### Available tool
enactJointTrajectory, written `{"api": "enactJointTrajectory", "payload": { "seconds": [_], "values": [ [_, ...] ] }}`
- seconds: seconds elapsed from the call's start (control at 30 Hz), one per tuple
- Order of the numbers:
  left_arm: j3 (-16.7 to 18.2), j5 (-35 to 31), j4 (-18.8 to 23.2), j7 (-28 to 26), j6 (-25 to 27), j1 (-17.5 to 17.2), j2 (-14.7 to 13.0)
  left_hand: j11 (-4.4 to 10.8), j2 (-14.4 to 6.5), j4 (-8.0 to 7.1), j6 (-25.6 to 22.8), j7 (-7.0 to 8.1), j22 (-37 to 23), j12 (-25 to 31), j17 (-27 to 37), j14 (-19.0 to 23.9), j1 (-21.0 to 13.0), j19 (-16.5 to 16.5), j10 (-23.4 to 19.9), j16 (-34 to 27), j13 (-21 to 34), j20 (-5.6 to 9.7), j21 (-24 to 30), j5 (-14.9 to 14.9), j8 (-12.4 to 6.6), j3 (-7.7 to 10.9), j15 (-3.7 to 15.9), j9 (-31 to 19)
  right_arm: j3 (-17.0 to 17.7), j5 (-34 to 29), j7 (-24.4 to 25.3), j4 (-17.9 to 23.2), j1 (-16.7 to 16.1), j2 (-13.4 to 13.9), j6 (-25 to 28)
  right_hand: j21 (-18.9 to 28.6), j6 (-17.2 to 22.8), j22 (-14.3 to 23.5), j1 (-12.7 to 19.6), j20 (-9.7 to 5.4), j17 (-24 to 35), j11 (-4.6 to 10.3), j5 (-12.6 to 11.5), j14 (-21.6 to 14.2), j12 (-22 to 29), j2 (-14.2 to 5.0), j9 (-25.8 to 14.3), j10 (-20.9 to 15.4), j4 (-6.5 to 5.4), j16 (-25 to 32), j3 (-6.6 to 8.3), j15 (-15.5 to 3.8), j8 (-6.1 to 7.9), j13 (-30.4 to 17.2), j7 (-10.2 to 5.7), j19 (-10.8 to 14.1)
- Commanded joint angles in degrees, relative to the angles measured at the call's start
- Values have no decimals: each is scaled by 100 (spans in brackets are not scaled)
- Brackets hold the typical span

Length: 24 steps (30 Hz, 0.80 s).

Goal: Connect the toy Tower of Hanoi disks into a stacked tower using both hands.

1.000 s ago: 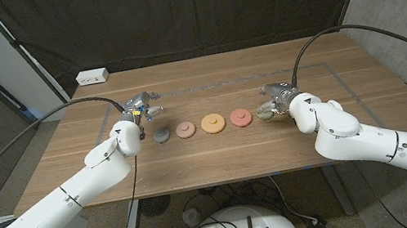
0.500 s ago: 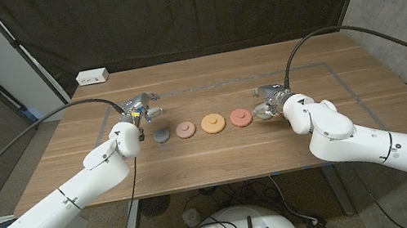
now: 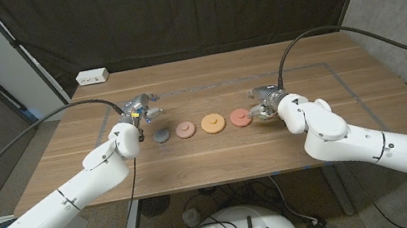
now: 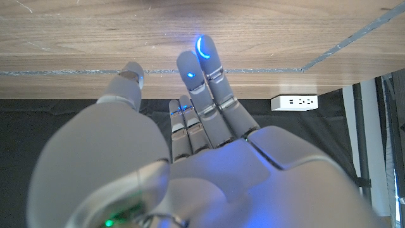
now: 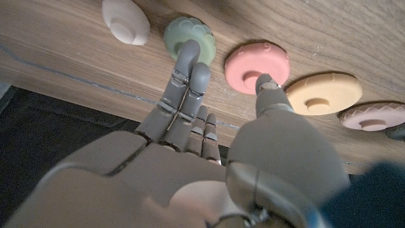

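At the right fingertips: the right hand (image 5: 190, 158) reaches over the green disk (image 5: 188, 35), fingers (image 5: 188, 60) extended onto or just above its rim, thumb angled toward the red disk (image 5: 256, 65); contact cannot be told, and nothing is gripped yet.
Hand state, right: fingers apart, holding nothing.
Key relation: the green disk lies straight ahead of the right fingers, the red disk just beside the thumb; a white disk (image 5: 125, 20) sits just past the green one, away from the row.
Row on the table: grey disk (image 3: 161, 135), pink disk (image 3: 185, 129), orange disk (image 3: 212, 122) and red disk run in a line across the table (image 3: 195, 165), left to right, flat and unstacked.
Nearer hand: the right hand (image 3: 266, 103) is nearest the red, green and white disks; the left hand (image 3: 139, 108) stands near the grey disk, slightly behind it.
Hand state, left: fingers (image 4: 202, 63) extended together, empty, pointing right, across the table.
Arm pose: both arms come in low from the near corners, forearms angled inward.
Judgement: stacking has not begun; the next move likely calls for closing the right hand on the green disk.
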<state>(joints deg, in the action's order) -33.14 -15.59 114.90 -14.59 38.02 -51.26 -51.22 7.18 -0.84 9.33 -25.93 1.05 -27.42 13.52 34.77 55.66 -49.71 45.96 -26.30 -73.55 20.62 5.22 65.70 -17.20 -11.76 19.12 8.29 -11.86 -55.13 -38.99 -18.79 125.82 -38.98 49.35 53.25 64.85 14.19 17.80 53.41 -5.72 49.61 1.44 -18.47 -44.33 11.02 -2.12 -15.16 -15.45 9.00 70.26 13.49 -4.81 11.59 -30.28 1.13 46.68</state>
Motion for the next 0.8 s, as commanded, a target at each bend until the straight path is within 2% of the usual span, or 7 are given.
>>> {"api": "enactJointTrajectory", "payload": {
  "seconds": [0.03, 0.2, 0.8],
  "values": [
    [29, 29, 3, -35, -9, -32, -11, 2, -49, -3, -28, 21, 0, -13, 15, -10, 6, -32, -46, -63, 20, 574, 42, -25, 4, -13, 428, -27, -120, -337, -350, -120, 110, -185, -110, 45, -17, 1, 7, -426, -11, 6, -32, 42, 22, 28, -8, 16, -5, 36, -15, -771, 9, 1, 2, -30],
    [37, 44, 0, -30, -24, -37, -22, 15, -52, -4, -35, 26, 16, -15, -5, -28, 9, -35, -52, -57, 29, 579, 65, -27, 2, -18, 429, -28, -185, -501, -529, -196, 165, -284, -127, 60, -50, -14, -2, -430, -24, 11, -33, 56, 18, 32, -4, 36, -10, 39, -25, -770, 3, 4, 54, -43],
    [50, 66, 21, -7, -16, -60, -71, 6, -72, -3, -60, 22, 81, -19, -21, -36, 11, -68, -87, -97, 63, 580, 152, -34, -1, -29, 429, -30, -244, -918, -1061, -464, 268, -562, -322, 127, -149, -84, -39, -412, -61, -63, -25, 115, 0, 58, 15, 147, -23, 69, -71, -768, -2, 16, 81, -109]
  ]
}}
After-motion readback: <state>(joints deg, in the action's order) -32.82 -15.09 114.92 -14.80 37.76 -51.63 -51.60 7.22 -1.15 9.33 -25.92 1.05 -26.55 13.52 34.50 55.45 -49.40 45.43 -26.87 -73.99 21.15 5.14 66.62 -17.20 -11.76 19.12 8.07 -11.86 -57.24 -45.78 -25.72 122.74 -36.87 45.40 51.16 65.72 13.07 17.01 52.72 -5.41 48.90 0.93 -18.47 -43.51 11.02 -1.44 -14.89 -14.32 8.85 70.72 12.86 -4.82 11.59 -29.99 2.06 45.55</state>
